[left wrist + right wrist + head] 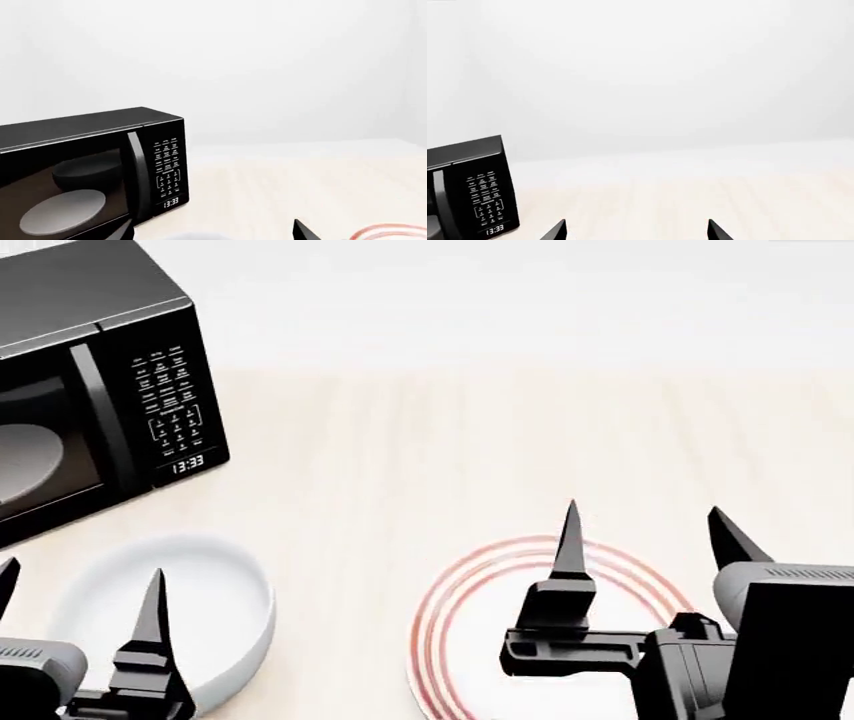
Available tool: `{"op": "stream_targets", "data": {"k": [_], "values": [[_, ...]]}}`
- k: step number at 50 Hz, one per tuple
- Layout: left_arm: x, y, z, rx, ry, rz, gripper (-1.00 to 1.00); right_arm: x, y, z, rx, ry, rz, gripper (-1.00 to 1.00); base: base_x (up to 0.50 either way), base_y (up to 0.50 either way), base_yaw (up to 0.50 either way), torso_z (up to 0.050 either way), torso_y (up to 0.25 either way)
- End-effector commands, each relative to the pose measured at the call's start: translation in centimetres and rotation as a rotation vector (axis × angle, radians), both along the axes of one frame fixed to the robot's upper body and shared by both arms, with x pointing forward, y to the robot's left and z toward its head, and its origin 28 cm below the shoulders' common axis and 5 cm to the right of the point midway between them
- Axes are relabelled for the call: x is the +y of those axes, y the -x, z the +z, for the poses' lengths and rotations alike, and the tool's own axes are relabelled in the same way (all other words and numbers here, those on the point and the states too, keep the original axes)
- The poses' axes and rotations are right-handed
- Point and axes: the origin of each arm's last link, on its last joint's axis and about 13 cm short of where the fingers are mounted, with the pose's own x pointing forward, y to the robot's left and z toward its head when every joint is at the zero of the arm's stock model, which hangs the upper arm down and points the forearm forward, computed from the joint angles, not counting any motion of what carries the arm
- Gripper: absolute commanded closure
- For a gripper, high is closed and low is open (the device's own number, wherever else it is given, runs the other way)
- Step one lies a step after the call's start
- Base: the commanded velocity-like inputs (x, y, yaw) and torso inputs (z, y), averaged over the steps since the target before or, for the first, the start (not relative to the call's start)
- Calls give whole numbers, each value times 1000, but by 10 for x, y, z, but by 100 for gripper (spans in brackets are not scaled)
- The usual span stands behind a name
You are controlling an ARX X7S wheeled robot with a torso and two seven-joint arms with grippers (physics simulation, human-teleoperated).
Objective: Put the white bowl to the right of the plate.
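Note:
The white bowl (220, 575) sits on the light wooden table at the front left, and a sliver of its rim (193, 236) shows in the left wrist view. My left gripper (80, 595) hovers over it, open, with one finger on each side of the bowl's left half and nothing held. To the bowl's right lies the plate (474, 655) with its red rings, whose edge (393, 231) also shows in the left wrist view. My right gripper (650, 540) stands open above the plate's far right part, empty. In the right wrist view only the two spread tips of the right gripper (637, 231) show over bare table.
A black microwave (94, 370) stands at the back left with its door shut; a pale grey round dish (63, 210) shows through the glass. The microwave (467, 190) also appears in the right wrist view. Light tabletop (534, 440) stretches behind and to the right of the plate.

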Motion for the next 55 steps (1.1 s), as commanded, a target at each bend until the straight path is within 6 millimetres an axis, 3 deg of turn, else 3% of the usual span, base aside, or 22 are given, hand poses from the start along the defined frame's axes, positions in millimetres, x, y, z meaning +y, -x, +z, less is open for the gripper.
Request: {"op": "stream_targets", "data": {"k": [1, 12, 18, 25, 27, 38, 39, 42, 47, 48, 50, 55], "values": [[0, 1, 1, -2, 4, -2, -100, 0, 0, 3, -18, 12, -2, -100, 500, 0, 0, 0, 0], [3, 0, -1, 3, 12, 4, -100, 0, -5, 1, 17, 1, -8, -100, 500, 0, 0, 0, 0], [7, -1, -2, 9, 11, 19, -100, 3, -11, -1, 106, 100, -105, -100, 80, 0, 0, 0, 2], [15, 2, -5, 27, -36, 119, -100, 8, -3, 14, 89, 149, -122, -100, 0, 0, 0, 0, 0], [19, 8, -8, 26, -33, 140, -100, 10, -3, 16, 113, 136, -36, -100, 0, 0, 0, 0, 0], [42, 20, -13, 39, -67, 329, -100, 14, -13, 33, 216, 113, 74, -100, 0, 0, 0, 0, 0], [46, 21, -15, 43, -61, 358, -100, 14, -14, 36, 218, 52, 113, -100, 0, 0, 0, 0, 0], [51, 26, -17, 45, -40, 369, -100, 16, -15, 44, 78, 92, 41, -100, 0, 0, 0, 0, 0], [59, 29, -23, 53, -19, 395, -100, 23, -16, 49, 165, 7, 34, -100, 0, 0, 0, 0, 0], [61, 28, -25, 54, -20, 405, -100, 25, -14, 50, 147, 83, 92, -100, 0, 0, 0, 0, 0], [63, 28, -30, 65, -20, 409, -100, 28, -15, 51, 169, 2, 81, -100, 0, 0, 0, 0, 0], [69, 32, -30, 57, -10, 443, -100, 37, -17, 57, 165, 12, 75, -100, 0, 0, 0, 0, 0]]}}
